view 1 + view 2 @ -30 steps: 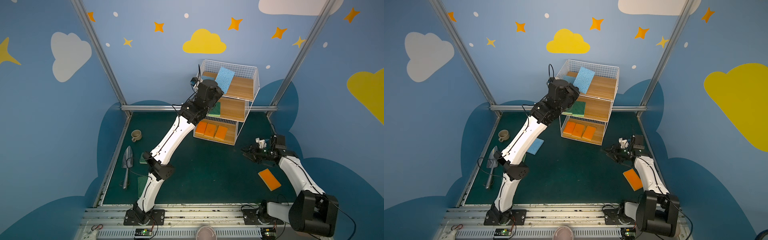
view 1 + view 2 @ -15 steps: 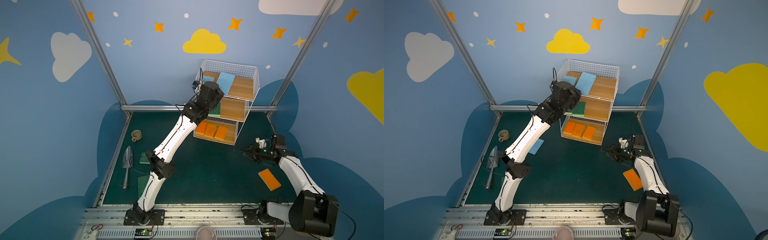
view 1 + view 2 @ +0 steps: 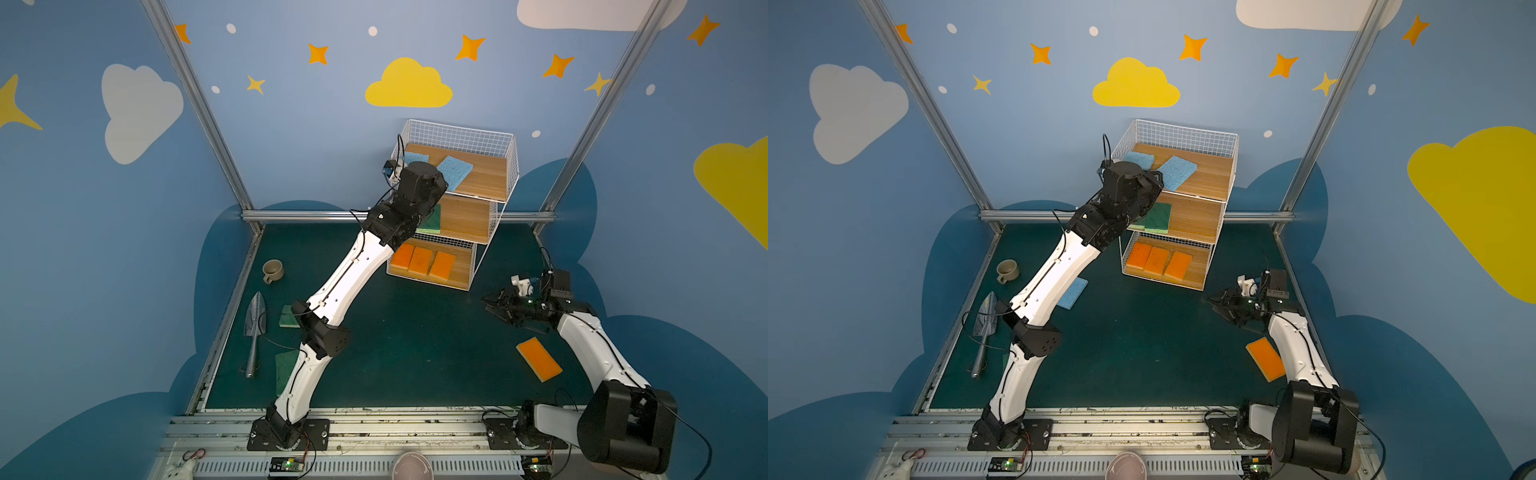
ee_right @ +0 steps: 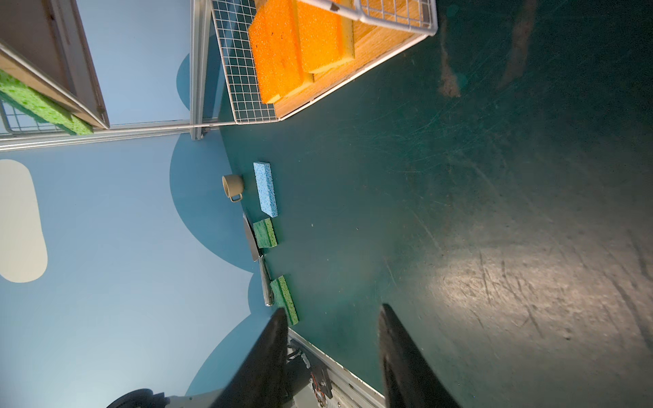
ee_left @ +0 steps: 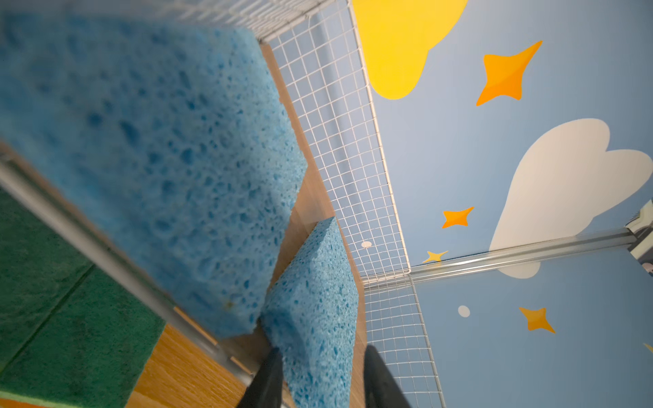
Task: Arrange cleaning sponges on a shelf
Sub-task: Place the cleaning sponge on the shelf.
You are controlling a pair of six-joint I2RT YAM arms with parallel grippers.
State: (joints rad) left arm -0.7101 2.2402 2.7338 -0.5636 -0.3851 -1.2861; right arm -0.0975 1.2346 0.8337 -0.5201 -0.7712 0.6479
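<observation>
The shelf stands at the back of the mat. On its top board lie two light blue sponges. My left gripper reaches over the board's left corner, open, with the right-hand sponge still between its fingers and a gap on one side. Green sponges lie on the middle board and three orange ones on the bottom board. My right gripper hangs open and empty above the mat, near a loose orange sponge.
On the mat's left side lie a blue sponge, two green sponges, a beige mug and a metal trowel. The left arm stretches across the mat toward the shelf. Aluminium frame posts stand behind it.
My left arm pushed further onto the top board with its blue sponge, and its jaws have parted from the sponge. The right arm has not moved.
</observation>
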